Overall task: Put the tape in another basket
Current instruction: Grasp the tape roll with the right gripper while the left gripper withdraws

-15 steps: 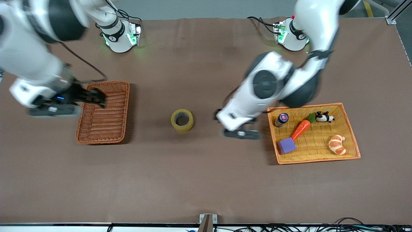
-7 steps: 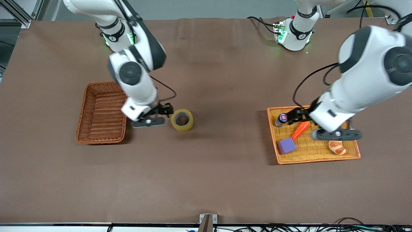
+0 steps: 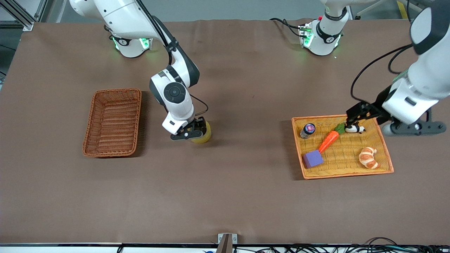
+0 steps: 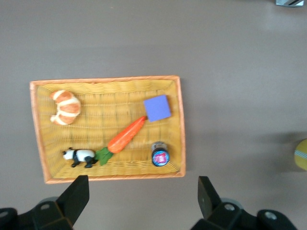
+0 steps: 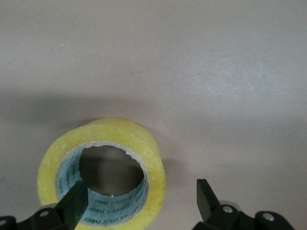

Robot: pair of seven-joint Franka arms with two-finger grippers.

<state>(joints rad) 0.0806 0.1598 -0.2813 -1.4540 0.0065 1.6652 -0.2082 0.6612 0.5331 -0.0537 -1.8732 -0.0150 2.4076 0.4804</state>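
Front view: the right gripper (image 3: 194,133) hangs directly over the thick ring-shaped roll of yellowish packing tape (image 3: 205,135), which lies flat on the brown worktop (image 3: 225,196) near its middle, roughly midway between the two long edges. The arm's hand covers most of the roll, apparently to line the fingers up for a pick. The deep reddish-brown woven wicker basket (image 3: 113,121) sits toward the right arm's end of the table, apart from the tape and with nothing in it, seemingly the destination. The left gripper (image 3: 358,115) waits over the edge, farthest from the camera, of the flat yellow wicker tray with an orange rim (image 3: 385,149) at the left arm's end; the tray carries an orange toy carrot (image 3: 328,140), a purple cube (image 3: 313,158), a croissant (image 3: 369,157), a small panda figure (image 3: 354,128) and a dark-capped jar (image 3: 308,130).

Left wrist view: its fingers (image 4: 76,197) are spread wide and hold nothing, well clear of the tray's contents.

Right wrist view: the fingers (image 5: 73,202) are parted, one seemingly over the roll's grey-lined hole and the other outside its wall, a stance that looks chosen to pinch one side of the ring. No grip is made yet.
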